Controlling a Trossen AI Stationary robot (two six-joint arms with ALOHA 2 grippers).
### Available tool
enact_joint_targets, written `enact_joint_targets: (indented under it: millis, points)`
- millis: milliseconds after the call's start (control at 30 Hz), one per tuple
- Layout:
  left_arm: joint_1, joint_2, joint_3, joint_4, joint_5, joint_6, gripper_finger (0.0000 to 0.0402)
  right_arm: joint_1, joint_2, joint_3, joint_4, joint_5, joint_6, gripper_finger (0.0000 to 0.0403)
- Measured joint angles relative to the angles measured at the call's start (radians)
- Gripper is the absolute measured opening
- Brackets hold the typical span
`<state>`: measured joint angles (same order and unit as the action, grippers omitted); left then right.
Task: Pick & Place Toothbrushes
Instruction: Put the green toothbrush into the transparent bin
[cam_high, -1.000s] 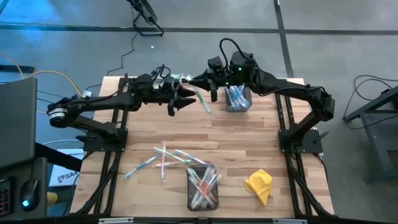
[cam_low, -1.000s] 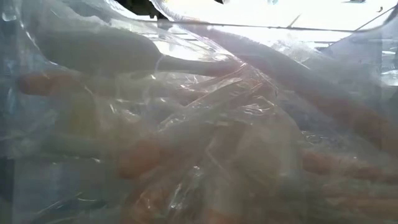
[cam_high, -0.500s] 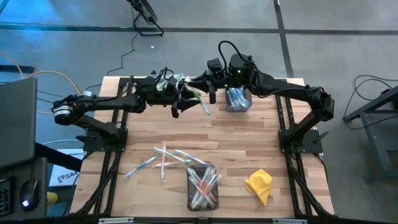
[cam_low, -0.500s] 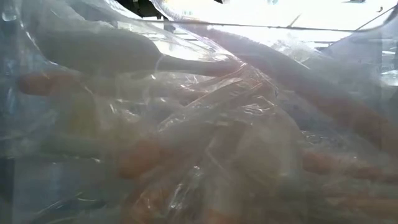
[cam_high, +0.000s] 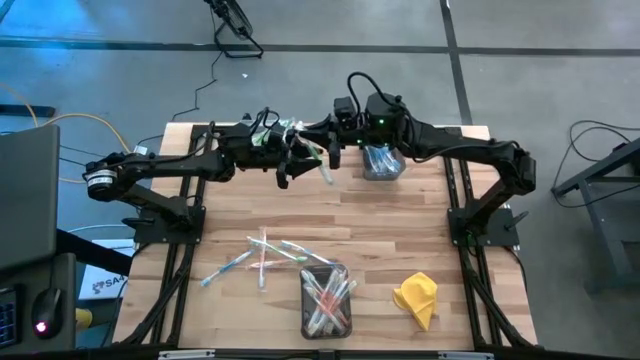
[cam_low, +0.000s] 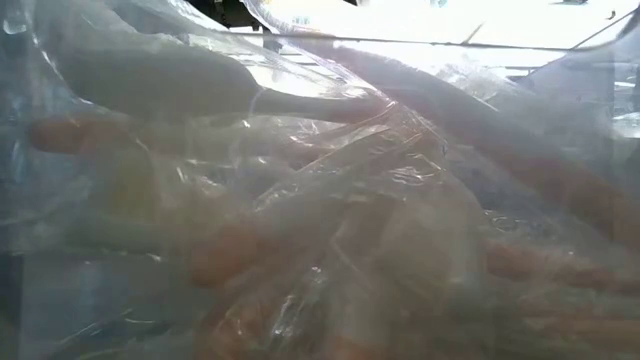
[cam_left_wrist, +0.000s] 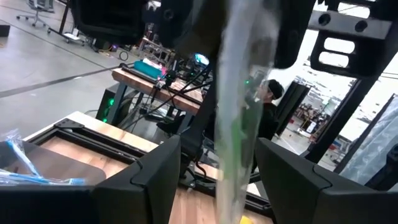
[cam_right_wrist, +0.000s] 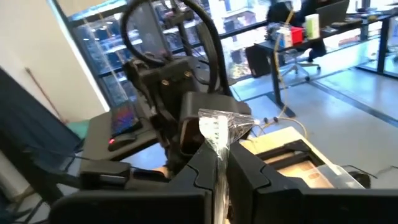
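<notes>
Looking down from above, two bins (cam_high: 383, 160) (cam_high: 326, 300) hold toothbrushes, several more lie loose (cam_high: 262, 257) lower left of centre, and one wrapped toothbrush (cam_high: 323, 160) sits upper centre, clamped by the right gripper (cam_high: 322, 150). From the left wrist, it hangs between the left gripper (cam_left_wrist: 219, 180)'s parted fingers.

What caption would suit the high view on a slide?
Right gripper shut on a wrapped toothbrush beside the open left gripper, above a table with loose toothbrushes.

I see a wooden table (cam_high: 380, 215). On it lie loose toothbrushes (cam_high: 262, 257), two clear bins (cam_high: 326, 298) of toothbrushes, and a yellow cloth (cam_high: 417, 296).
</notes>
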<state>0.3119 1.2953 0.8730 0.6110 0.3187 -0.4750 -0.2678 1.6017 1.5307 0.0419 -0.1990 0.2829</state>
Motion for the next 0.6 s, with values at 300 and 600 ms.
enact_joint_targets:
  millis: [300, 600]
  points:
    - [0.0, 0.0, 0.0, -0.008, 0.014, -0.002, 0.0149, 0.002, 0.0, 0.0, 0.0, 0.018, 0.0, 0.001]
    - [0.0, 0.0, 0.0, -0.008, 0.014, -0.005, 0.0047, 0.002, 0.0, 0.0, 0.0, 0.019, 0.002, 0.001]
